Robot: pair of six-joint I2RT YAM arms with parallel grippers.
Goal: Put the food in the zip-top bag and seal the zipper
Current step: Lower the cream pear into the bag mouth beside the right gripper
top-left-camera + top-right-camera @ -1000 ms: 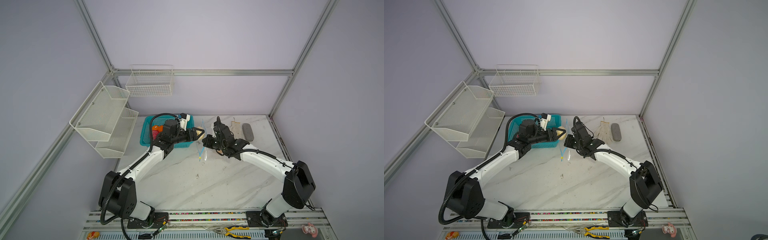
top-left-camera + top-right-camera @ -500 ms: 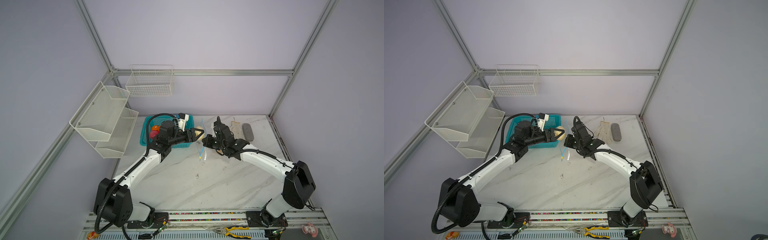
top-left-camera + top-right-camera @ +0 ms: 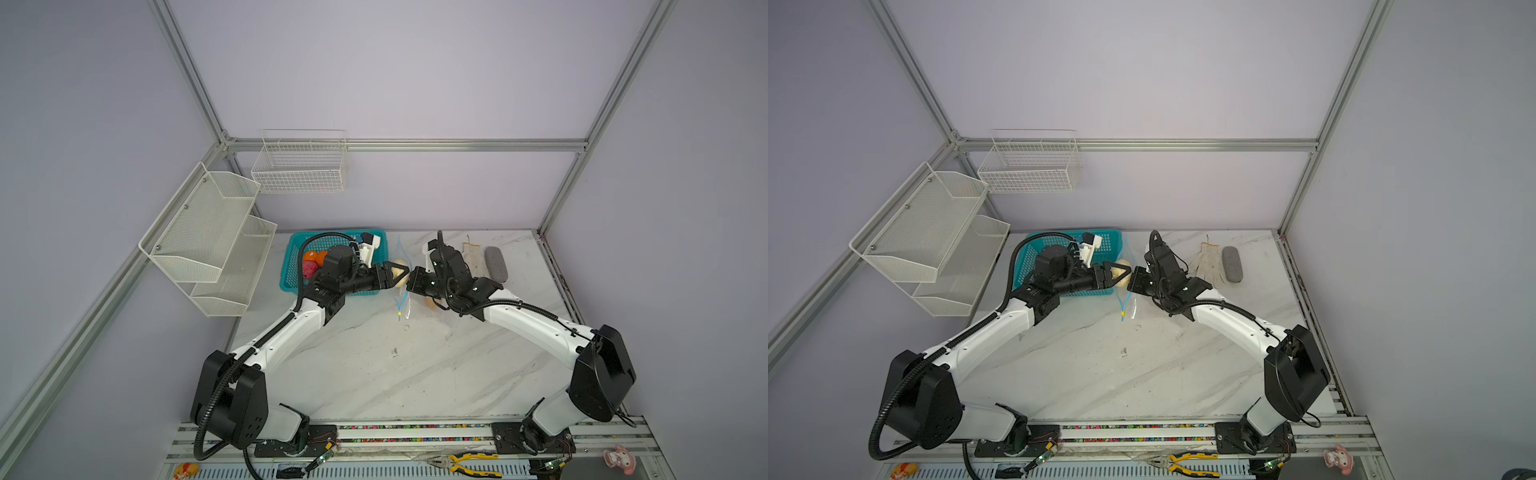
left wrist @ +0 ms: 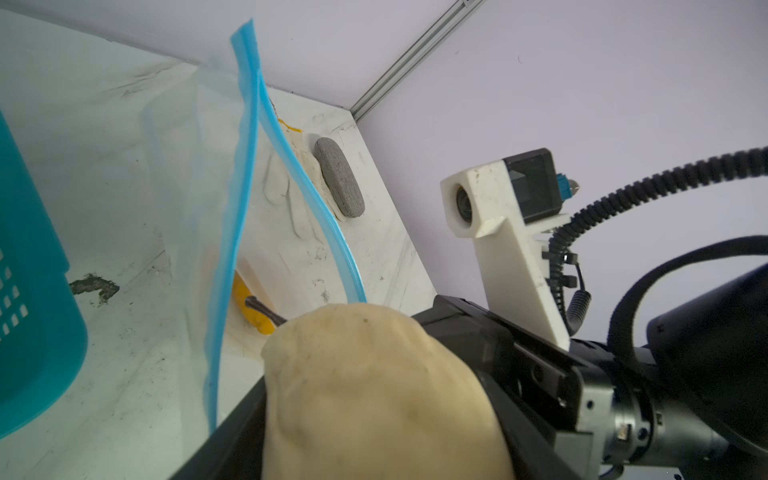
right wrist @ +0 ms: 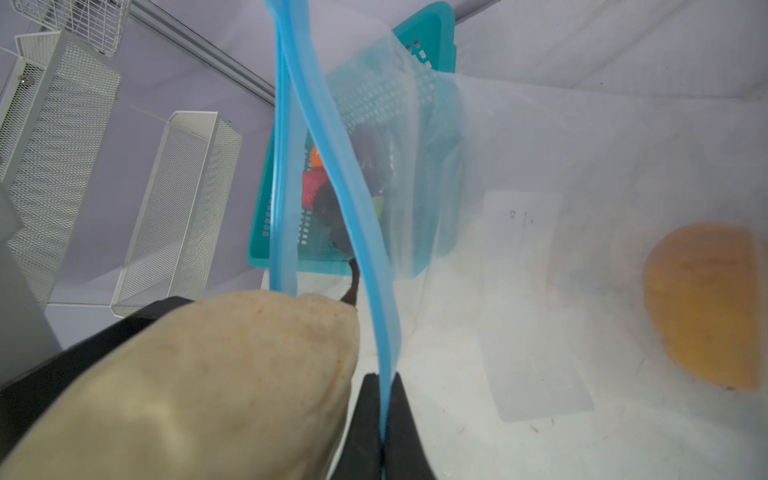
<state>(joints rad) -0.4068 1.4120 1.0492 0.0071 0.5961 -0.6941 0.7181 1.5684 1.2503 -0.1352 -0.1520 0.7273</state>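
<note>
My left gripper [image 3: 400, 275] [image 4: 365, 415] is shut on a cream food [image 3: 398, 266] [image 4: 374, 395] with a brown stem. It holds the food level at the mouth of the zip-top bag [image 5: 540, 249] [image 4: 187, 166]. The right gripper [image 3: 410, 280] [image 5: 384, 399] is shut on the light-blue zipper [image 5: 332, 145] [image 4: 245, 166] and holds that edge up. The two strips stand apart, and the cream food [image 5: 187, 374] sits between them. An orange food [image 5: 702, 303] [image 3: 430, 302] lies inside the bag. A yellow slider tab [image 3: 398, 315] hangs at the zipper's low end.
The teal basket [image 3: 291, 266] [image 5: 432, 33], left of the bag, holds orange [image 3: 313, 257], pink [image 3: 308, 269] and dark [image 5: 328, 208] food. A white glove [image 3: 471, 257] and a grey case [image 3: 496, 264] lie at the back right. Wire shelves [image 3: 208, 232] hang on the left wall.
The left arm has shifted slightly, and the cream food stays at the bag's mouth. The right arm and the bag have also moved slightly. Neither grip has changed.
</note>
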